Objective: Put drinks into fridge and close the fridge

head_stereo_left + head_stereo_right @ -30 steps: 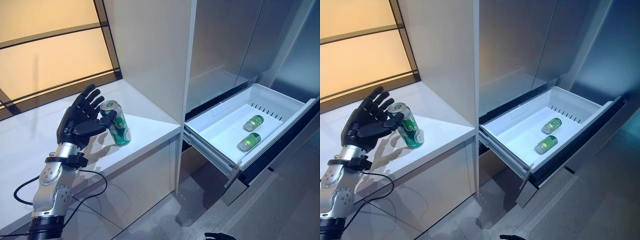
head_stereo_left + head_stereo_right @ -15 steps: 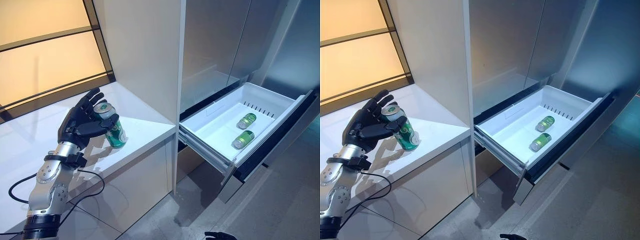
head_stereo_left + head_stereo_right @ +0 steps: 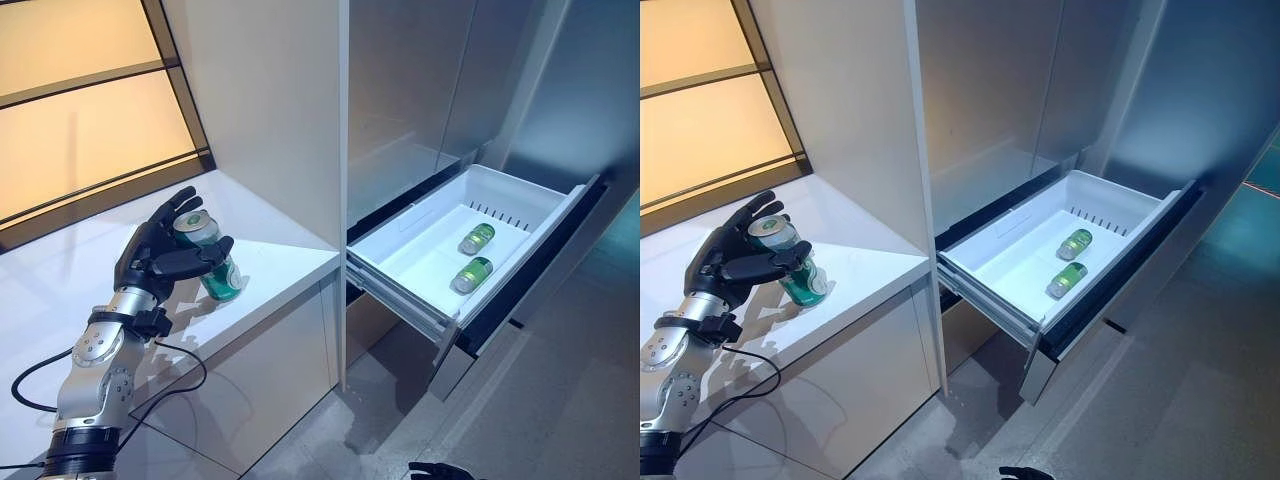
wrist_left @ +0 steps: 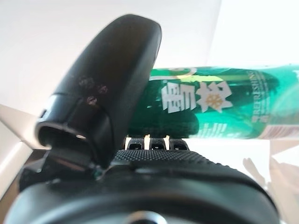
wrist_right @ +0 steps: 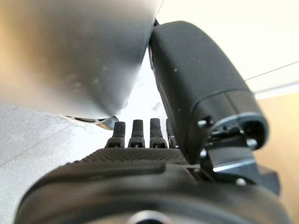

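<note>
We note the left robot hand (image 3: pixel 160 257) on the white desk (image 3: pixel 270 265), its fingers and thumb spread open around a green can (image 3: pixel 212 262) that leans at a tilt, its base on or just above the desk top; we cannot tell which. The left wrist view shows the thumb (image 4: pixel 114 74) lying across the can's green side with the fingers beneath it. To the right, past a tall white panel (image 3: pixel 270 110), the fridge (image 3: pixel 430 90) has a white drawer (image 3: pixel 400 255) pulled out. 2 green drinks (image 3: pixel 477 239) (image 3: pixel 471 274) lie on their sides in it, near each other but apart. The right robot hand (image 5: pixel 140 177) shows in its own wrist view, thumb upright, fingers extended and grasping nothing; only a dark tip shows at the bottom edge of the head views.
</note>
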Controlling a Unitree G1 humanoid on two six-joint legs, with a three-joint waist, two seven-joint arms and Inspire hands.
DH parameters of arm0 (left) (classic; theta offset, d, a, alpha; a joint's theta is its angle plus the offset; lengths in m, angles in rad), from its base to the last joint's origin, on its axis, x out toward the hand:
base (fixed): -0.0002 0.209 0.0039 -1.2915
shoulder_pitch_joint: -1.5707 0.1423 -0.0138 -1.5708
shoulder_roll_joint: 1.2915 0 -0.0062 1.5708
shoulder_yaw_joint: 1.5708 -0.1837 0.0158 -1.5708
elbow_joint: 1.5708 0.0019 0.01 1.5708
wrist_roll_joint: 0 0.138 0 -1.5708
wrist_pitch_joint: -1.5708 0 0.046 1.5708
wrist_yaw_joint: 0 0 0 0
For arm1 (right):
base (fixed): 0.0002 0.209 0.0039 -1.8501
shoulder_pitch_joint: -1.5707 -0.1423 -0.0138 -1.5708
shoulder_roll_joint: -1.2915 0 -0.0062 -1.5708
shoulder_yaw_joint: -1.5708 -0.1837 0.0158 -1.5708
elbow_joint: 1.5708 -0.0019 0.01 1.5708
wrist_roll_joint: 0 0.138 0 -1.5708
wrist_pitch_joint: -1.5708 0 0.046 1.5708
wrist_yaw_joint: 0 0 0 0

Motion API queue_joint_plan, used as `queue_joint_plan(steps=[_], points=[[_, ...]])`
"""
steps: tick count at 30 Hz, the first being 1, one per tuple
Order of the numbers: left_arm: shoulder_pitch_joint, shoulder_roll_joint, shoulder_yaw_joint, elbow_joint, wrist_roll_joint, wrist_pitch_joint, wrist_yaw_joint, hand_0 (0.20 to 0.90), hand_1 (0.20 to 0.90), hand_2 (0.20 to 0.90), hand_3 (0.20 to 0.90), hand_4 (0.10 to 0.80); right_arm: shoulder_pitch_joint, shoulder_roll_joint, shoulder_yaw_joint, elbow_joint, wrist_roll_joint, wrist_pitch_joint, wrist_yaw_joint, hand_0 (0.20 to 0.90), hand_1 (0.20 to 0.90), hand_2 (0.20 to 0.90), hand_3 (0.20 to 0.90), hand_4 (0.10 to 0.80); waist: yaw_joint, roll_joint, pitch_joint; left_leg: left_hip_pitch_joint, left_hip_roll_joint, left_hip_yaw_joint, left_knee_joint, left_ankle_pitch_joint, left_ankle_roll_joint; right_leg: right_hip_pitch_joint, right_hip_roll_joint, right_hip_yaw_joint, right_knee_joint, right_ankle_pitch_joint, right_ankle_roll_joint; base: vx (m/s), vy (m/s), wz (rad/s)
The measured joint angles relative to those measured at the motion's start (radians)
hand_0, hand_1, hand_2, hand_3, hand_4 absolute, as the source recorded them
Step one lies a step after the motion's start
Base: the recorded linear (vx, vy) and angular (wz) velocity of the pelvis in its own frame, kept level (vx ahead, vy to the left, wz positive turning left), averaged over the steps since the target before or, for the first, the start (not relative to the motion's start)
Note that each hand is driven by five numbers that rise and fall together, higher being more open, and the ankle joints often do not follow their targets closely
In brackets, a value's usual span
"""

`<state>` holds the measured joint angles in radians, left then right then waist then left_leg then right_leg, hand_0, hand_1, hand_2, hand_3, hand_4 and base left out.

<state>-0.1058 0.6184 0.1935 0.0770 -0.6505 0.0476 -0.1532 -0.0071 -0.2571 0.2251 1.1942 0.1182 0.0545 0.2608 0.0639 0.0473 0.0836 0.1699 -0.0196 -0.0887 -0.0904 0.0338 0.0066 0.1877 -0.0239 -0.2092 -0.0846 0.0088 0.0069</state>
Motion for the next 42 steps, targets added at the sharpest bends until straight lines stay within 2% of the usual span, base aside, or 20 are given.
queue_joint_plan(steps=[25,26,27,28,29,30,31,42], points=[[-0.012,0.0,-0.021,0.044,-0.001,0.005,0.014,0.9,0.9,0.9,0.9,0.8,0.006,0.003,0.0,-0.002,0.0,-0.001,0.0,0.9,0.9,0.9,0.9,0.8,-0.012,-0.005,-0.009,0.011,0.002,0.028,0.0,-0.001,0.002,-0.001,0.002,0.027,0.0,0.008,-0.003,0.003,-0.001,-0.03],[-0.013,0.0,-0.021,0.047,-0.001,0.005,0.014,0.841,0.841,0.841,0.831,0.731,0.006,0.003,0.0,-0.002,0.0,-0.001,0.0,0.9,0.9,0.9,0.9,0.8,-0.012,-0.006,-0.01,0.017,0.002,0.028,0.0,-0.001,0.002,-0.001,0.002,0.028,0.0,0.008,-0.003,0.0,0.0,0.0],[-0.013,0.0,-0.021,0.047,-0.001,0.005,0.014,0.841,0.841,0.841,0.831,0.731,0.006,0.003,0.0,-0.002,0.0,-0.001,0.0,0.9,0.9,0.9,0.9,0.8,-0.012,-0.006,-0.01,0.017,0.002,0.028,0.0,-0.001,0.002,-0.001,0.002,0.028,0.0,0.008,-0.003,0.0,0.0,0.0],[-0.019,0.0,-0.022,0.06,-0.001,0.005,0.014,0.582,0.582,0.582,0.529,0.429,0.006,0.004,0.0,-0.002,0.0,-0.001,0.0,0.9,0.9,0.9,0.9,0.8,-0.013,-0.006,-0.011,0.017,0.003,0.029,0.0,-0.001,0.002,0.0,0.002,0.03,0.0,0.009,-0.003,0.014,-0.001,-0.03],[-0.019,0.0,-0.022,0.063,-0.001,0.005,0.014,0.512,0.512,0.512,0.447,0.347,0.007,0.004,0.0,-0.002,0.0,-0.002,0.0,0.9,0.9,0.9,0.9,0.8,-0.013,-0.006,-0.011,0.018,0.003,0.03,0.0,-0.001,0.002,0.0,0.002,0.031,0.0,0.009,-0.003,0.016,-0.001,-0.04],[-0.019,0.0,-0.023,0.064,-0.002,0.005,0.015,0.488,0.488,0.488,0.42,0.32,0.007,0.004,0.0,-0.003,0.0,-0.002,0.0,0.9,0.9,0.9,0.9,0.8,-0.014,-0.007,-0.011,0.017,0.003,0.031,0.0,-0.001,0.002,-0.001,0.003,0.032,0.0,0.009,-0.003,0.019,-0.002,-0.05],[-0.019,0.0,-0.023,0.064,-0.003,0.005,0.015,0.302,0.302,0.302,0.203,0.103,0.007,0.005,0.0,-0.002,0.0,-0.002,0.0,0.9,0.9,0.9,0.9,0.8,-0.013,-0.008,-0.012,0.017,0.003,0.037,0.0,-0.002,0.002,-0.001,0.003,0.034,0.0,0.01,-0.003,0.014,0.0,-0.07],[-0.019,0.0,-0.025,0.068,-0.004,0.001,0.03,0.3,0.3,0.3,0.2,0.1,0.008,0.009,0.0,-0.003,0.001,-0.003,0.0,0.9,0.9,0.9,0.9,0.8,-0.016,-0.012,-0.014,0.018,0.005,0.05,0.0,-0.007,0.005,-0.004,0.004,0.054,0.0,0.014,-0.003,0.006,0.001,-0.05]])
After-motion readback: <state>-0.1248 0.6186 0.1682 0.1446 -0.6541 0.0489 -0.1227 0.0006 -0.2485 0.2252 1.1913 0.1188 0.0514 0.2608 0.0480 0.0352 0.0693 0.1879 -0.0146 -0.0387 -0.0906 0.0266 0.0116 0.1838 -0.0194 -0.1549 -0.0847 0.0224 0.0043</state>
